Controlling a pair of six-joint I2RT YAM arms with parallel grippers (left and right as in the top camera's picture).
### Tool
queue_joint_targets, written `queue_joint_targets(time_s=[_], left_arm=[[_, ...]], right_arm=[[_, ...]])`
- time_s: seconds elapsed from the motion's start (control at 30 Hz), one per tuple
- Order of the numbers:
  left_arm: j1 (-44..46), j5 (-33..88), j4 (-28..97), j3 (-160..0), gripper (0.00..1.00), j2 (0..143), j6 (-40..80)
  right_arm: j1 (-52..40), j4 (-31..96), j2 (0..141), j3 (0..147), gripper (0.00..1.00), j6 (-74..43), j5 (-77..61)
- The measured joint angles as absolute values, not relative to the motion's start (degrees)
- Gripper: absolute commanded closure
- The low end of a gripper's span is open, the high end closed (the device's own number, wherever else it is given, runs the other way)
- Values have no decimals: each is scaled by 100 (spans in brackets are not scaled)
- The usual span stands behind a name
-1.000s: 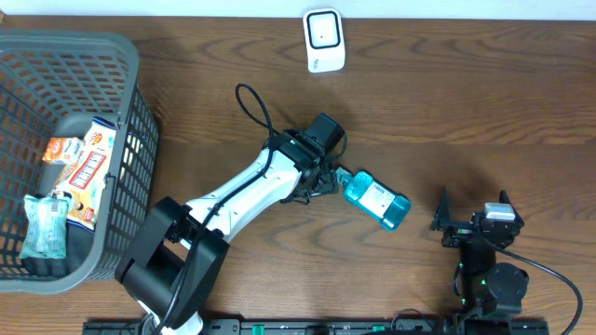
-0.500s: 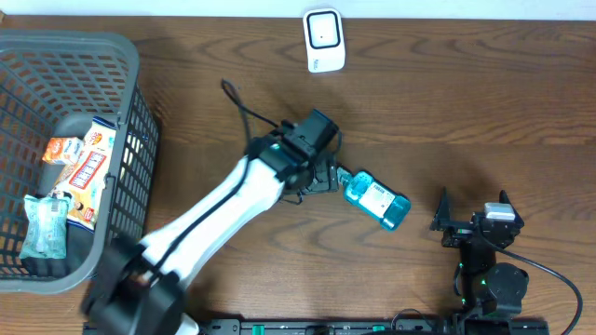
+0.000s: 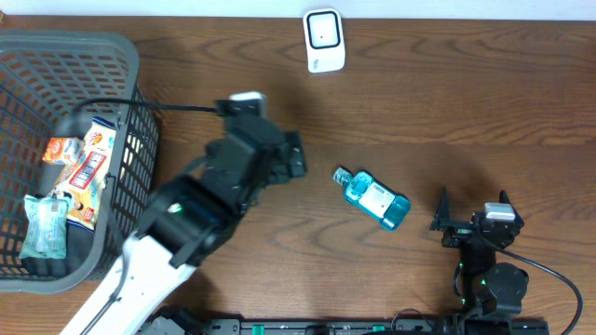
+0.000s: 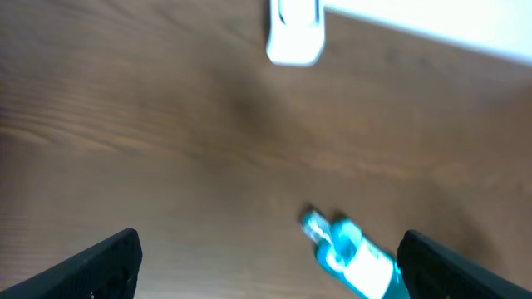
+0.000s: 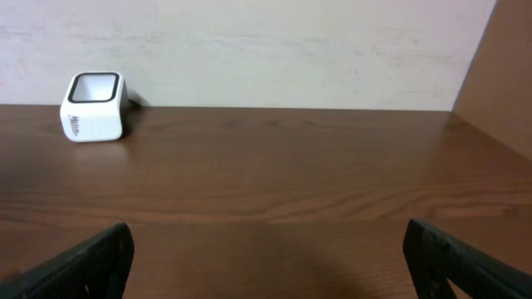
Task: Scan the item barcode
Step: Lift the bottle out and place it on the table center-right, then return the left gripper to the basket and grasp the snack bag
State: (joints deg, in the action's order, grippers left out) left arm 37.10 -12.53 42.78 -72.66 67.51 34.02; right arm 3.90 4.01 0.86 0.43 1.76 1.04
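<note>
Bottle (image 3: 375, 198) on its side, diagonal, cap far-left

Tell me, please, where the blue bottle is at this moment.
In the overhead view the blue bottle lies on its side on the table, right of centre, between the left gripper and the right gripper, touching neither.

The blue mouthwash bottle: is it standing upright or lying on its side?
Lying on its side. Overhead, the mouthwash bottle shows its full length and white label, flat on the table.
</note>
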Motion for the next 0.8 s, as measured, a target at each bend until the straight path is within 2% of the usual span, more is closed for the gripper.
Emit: queue_joint_targets(time_s=[0.23,0.5,0.8], left_arm=[[2556,-1525,4871,-8110,2,6517,3430],[961,-1166,5603,-9102,2,6506,3496],[-965,-1105,5959,-9452,2,6530,4174]], right_arm=[[390,401,86,43,1,176,104],[390,401,86,43,1,176,104],[390,401,86,43,1,176,104]])
